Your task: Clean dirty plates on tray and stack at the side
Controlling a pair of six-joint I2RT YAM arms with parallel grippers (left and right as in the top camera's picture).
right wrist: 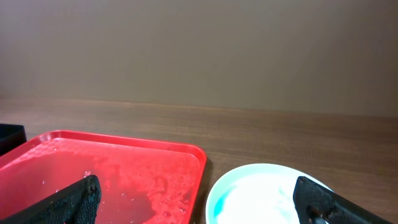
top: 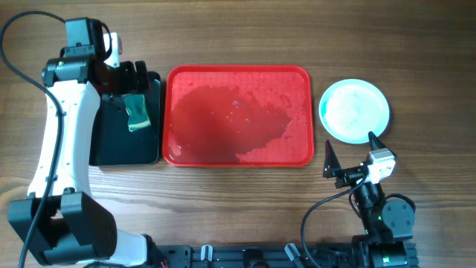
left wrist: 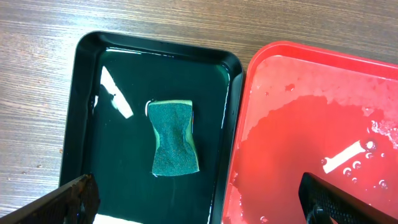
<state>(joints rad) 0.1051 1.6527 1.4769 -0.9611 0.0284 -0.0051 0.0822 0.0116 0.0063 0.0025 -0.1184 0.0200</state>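
The red tray (top: pixel 238 152) lies mid-table, wet with puddles and drops, with no plate on it. It also shows in the left wrist view (left wrist: pixel 323 112) and the right wrist view (right wrist: pixel 112 162). A pale turquoise plate (top: pixel 354 110) sits on the table right of the tray and shows in the right wrist view (right wrist: pixel 261 193). I cannot tell whether other plates lie under it. My right gripper (top: pixel 351 145) (right wrist: pixel 199 208) is open and empty, just in front of the plate. My left gripper (top: pixel 134 83) (left wrist: pixel 199 208) is open and empty above the black tray.
A smaller black tray (top: pixel 111 149) (left wrist: pixel 81 112) holding water lies left of the red tray, almost touching it. A green sponge (top: pixel 137 112) (left wrist: pixel 175 138) lies flat in it. The left arm reaches over the table's left side.
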